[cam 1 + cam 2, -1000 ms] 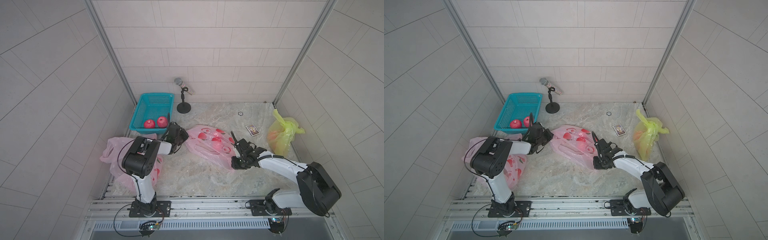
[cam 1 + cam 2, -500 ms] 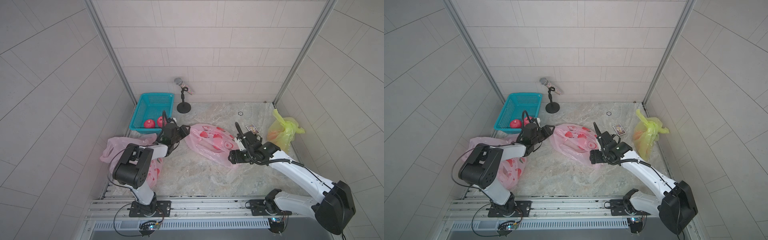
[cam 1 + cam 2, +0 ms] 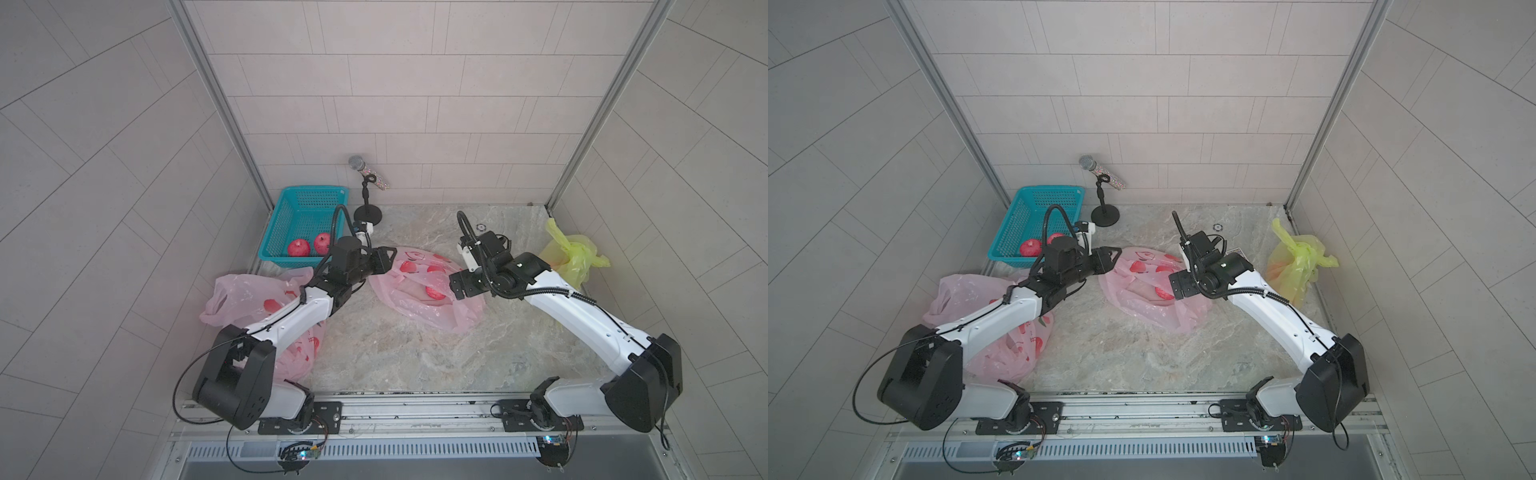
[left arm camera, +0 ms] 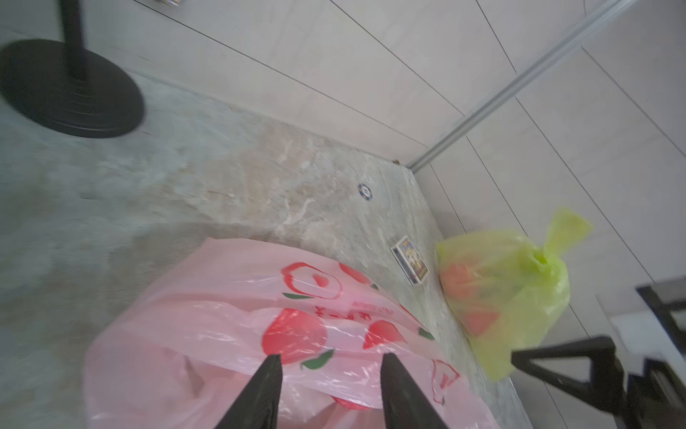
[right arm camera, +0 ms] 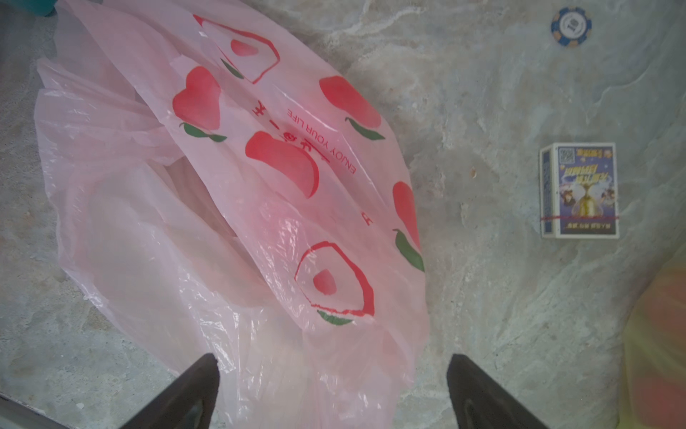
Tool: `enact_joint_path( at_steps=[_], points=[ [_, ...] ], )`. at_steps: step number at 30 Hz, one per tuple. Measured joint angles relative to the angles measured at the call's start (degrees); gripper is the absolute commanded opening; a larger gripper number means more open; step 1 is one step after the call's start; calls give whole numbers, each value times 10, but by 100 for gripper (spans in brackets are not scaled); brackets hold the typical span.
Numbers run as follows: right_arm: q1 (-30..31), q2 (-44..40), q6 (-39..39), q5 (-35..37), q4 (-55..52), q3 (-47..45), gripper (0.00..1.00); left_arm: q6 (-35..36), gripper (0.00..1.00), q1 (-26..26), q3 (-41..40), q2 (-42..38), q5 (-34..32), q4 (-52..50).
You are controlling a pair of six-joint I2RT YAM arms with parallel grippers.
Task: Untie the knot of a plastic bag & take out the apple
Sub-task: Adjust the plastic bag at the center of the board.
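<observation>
The pink plastic bag printed with red apples lies slack on the marble table between both arms. Its knot is out of view. A red patch shows through the plastic; I cannot tell whether it is the apple or a print. My left gripper hovers over the bag's left end, its jaws apart and holding nothing. My right gripper stands wide open just above the bag's right edge, also holding nothing.
A teal basket at the back left holds two red apples. A microphone stand is next to it. A tied yellow bag sits at the right wall. Another pink bag lies under the left arm. A card box and a chip lie behind.
Both grippers were closed on the pink bag's ends a second ago and have since opened and let go. Both arms have risen, and the bag has slumped onto the table.
</observation>
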Motion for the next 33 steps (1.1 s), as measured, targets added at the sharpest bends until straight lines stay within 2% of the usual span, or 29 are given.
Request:
enact_joint_path(
  at_steps=[4, 7, 14, 17, 19, 21, 22, 24, 25, 28, 33],
  points=[
    [2, 47, -37, -4, 0, 18, 99, 25, 34, -57, 20, 61, 20, -10],
    [8, 74, -54, -8, 1, 16, 99, 34, 30, -80, 19, 94, 26, -28],
    [34, 109, -71, 19, 7, 12, 98, 52, 23, -95, 16, 108, 28, -37],
    [35, 126, -69, 54, 16, 12, 91, 59, 23, -98, 17, 127, 30, -37],
    [31, 136, -65, 73, 21, 13, 84, 64, 22, -99, 16, 143, 31, -40],
    [23, 147, -66, 84, 23, 19, 69, 69, 23, -102, 8, 151, 30, -45],
    [19, 150, -66, 85, 24, 23, 56, 73, 22, -103, 3, 151, 31, -49],
    [8, 151, -59, 82, 25, 32, 18, 80, 22, -107, -5, 151, 31, -52],
    [3, 151, -54, 78, 25, 37, 11, 85, 22, -108, -7, 151, 31, -55],
    [-18, 152, -33, 59, 27, 56, 5, 103, 21, -111, -8, 151, 30, -63],
    [-83, 166, 14, 6, 57, 70, 3, 143, 20, -120, -8, 151, 23, -80]
  ],
)
